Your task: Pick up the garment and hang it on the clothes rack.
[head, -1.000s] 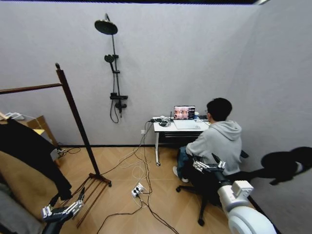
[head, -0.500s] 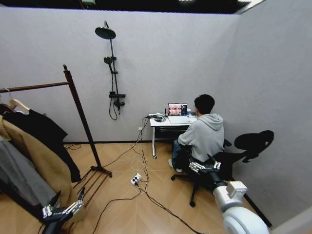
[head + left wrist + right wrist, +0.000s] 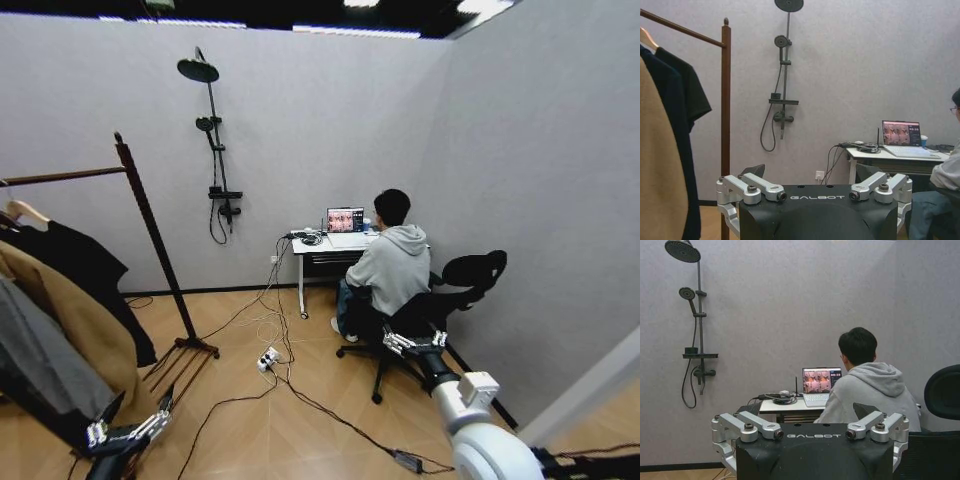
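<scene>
Grippers, left (image 3: 128, 432) and right (image 3: 412, 342), hang spread, empty, over wooden floor (image 3: 300, 420).

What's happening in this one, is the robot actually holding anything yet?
No. Both arms hang low and empty: the left gripper and right gripper each have their fingers open. The clothes rack stands to the robot's left, with a black short-sleeved garment and a tan coat hanging on it. A person works at the desk, touching none of it.
</scene>
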### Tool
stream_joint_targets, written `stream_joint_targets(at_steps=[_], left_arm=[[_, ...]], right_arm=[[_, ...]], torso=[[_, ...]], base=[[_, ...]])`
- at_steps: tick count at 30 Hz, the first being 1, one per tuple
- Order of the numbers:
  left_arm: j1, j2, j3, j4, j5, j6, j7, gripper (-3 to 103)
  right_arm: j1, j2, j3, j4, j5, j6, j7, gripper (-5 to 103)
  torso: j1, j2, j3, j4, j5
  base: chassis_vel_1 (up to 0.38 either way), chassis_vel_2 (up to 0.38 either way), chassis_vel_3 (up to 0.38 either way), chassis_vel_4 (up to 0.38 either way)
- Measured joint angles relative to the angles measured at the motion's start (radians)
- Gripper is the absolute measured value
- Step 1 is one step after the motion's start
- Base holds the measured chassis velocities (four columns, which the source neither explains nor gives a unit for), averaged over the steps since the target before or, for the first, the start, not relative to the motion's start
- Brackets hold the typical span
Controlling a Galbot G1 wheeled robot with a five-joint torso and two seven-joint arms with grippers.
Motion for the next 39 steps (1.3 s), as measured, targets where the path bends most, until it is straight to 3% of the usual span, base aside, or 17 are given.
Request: stream_joint_targets(at_steps=[13, 39], left_arm=[[0.000, 0.000, 0.000, 0.000, 0.000, 0.000, 0.000, 100], [0.000, 0.000, 0.000, 0.000, 0.000, 0.000, 0.000, 100]], right_arm=[[-0.002, 0.010, -0.006, -0.004, -0.006, 0.000, -0.001, 100], [-0.002, 0.017, -0.028, -0.009, -0.022, 0.013, -0.003, 100]], torso=[[-0.001, 0.000, 0.000, -0.0002, 0.0001], [-0.001, 0.001, 0.000, -0.0004, 0.0001]], base=[[0.062, -0.104, -0.104, 0.057], [0.240, -0.244, -0.235, 0.245]])
